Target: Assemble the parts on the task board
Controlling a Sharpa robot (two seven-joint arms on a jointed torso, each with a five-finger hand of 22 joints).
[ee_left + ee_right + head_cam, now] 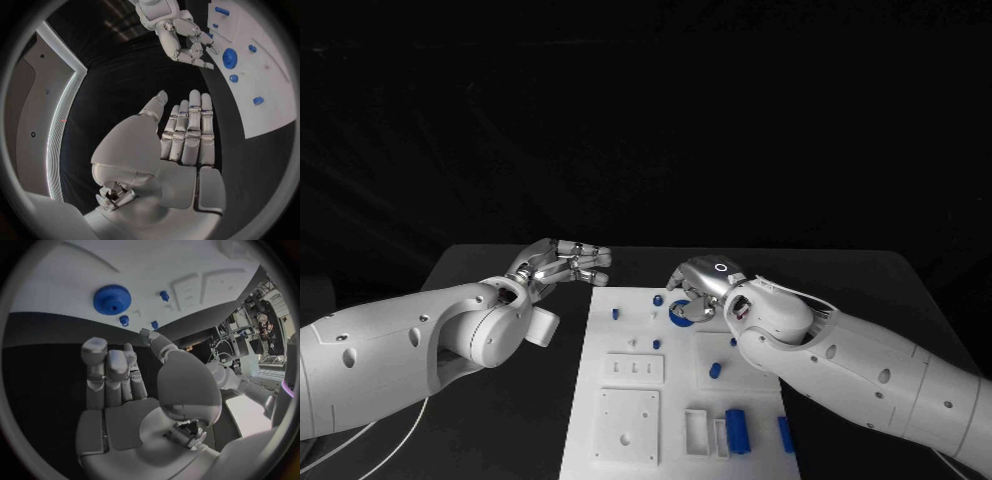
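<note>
The task board [678, 400] lies on the tabletop [877, 280] between your two robot hands. Your left robot hand [560, 265] hangs released just beside its far corner; your right robot hand [704, 285], nearly closed, hovers beside the blue gear [679, 315].

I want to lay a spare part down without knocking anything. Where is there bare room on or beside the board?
Bare black table lies right of the task board, beyond the right arm, and at the far edge past both hands. The board's far end is crowded: the blue gear, small blue pegs and the right hand. The left hand hovers off its far left corner.
</note>
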